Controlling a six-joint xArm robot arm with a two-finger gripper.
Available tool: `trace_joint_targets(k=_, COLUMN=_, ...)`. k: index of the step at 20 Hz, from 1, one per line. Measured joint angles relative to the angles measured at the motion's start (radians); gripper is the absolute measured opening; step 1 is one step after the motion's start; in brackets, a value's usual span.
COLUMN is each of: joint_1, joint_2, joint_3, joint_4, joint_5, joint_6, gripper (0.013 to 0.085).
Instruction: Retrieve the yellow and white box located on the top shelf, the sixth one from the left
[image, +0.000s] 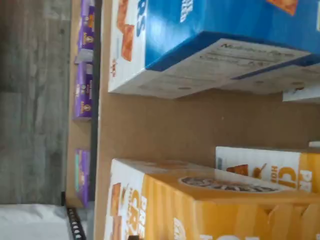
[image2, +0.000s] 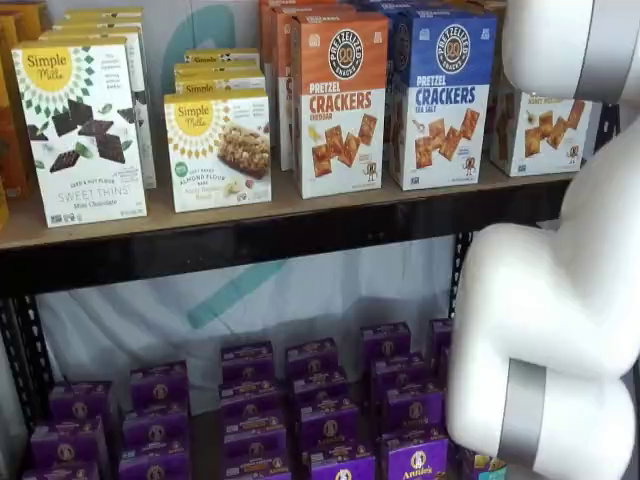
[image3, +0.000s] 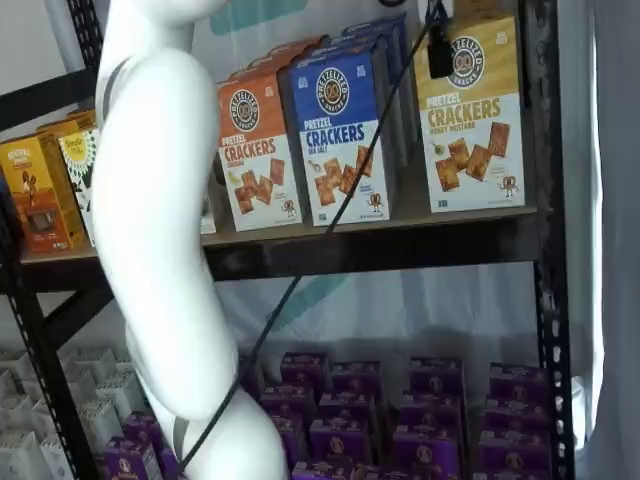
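Note:
The yellow and white box (image3: 473, 115) stands at the right end of the top shelf (image3: 400, 240), to the right of a blue-topped carton (image3: 340, 135). In a shelf view the white arm hides its upper part (image2: 545, 125). The wrist view shows its yellow top and round dark logo from close (image: 200, 205), with a bare strip of shelf board (image: 165, 125) between it and the blue carton (image: 210, 40). My gripper (image3: 437, 50) shows only as a black piece hanging from the view's top edge, in front of the box's upper left corner, with a cable beside it. No gap between fingers shows.
An orange-topped carton (image2: 338, 100) and white Simple Mills cartons (image2: 85, 130) stand further left on the shelf. Several purple boxes (image2: 320, 400) fill the lower shelf. The white arm (image2: 560, 300) and a black upright (image3: 548, 250) stand at the shelf's right end.

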Motion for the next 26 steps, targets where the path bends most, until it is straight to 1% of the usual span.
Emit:
trace_joint_targets(k=4, joint_1=0.01, joint_2=0.033, joint_3=-0.066, joint_4=-0.044, joint_5=0.067, joint_6=0.009, gripper=0.085)
trace_joint_targets(k=7, joint_1=0.024, joint_2=0.044, joint_3=-0.089, joint_4=-0.083, joint_5=0.093, joint_6=0.014, gripper=0.085)
trace_joint_targets(k=9, joint_1=0.035, joint_2=0.048, joint_3=-0.096, joint_4=-0.111, joint_5=0.107, joint_6=0.018, gripper=0.085)
trace_joint_targets(k=12, joint_1=0.045, joint_2=0.044, joint_3=-0.087, joint_4=-0.135, joint_5=0.11, joint_6=0.021, gripper=0.085)
trace_joint_targets(k=14, joint_1=0.047, joint_2=0.037, joint_3=-0.075, joint_4=-0.138, joint_5=0.108, joint_6=0.022, gripper=0.085)
trace_joint_targets(k=19, joint_1=0.039, joint_2=0.03, joint_3=-0.065, joint_4=-0.122, joint_5=0.105, joint_6=0.019, gripper=0.085)
trace_joint_targets(k=21, joint_1=0.036, joint_2=0.027, joint_3=-0.064, joint_4=-0.117, joint_5=0.103, joint_6=0.018, gripper=0.077)
trace_joint_targets(k=22, joint_1=0.036, joint_2=0.026, joint_3=-0.063, joint_4=-0.116, joint_5=0.102, joint_6=0.018, gripper=0.077)
trace_joint_targets(k=24, joint_1=0.036, joint_2=0.024, joint_3=-0.061, joint_4=-0.115, joint_5=0.098, joint_6=0.017, gripper=0.069)
trace_joint_targets(k=26, joint_1=0.036, joint_2=0.021, joint_3=-0.057, joint_4=-0.116, joint_5=0.094, joint_6=0.017, gripper=0.069)
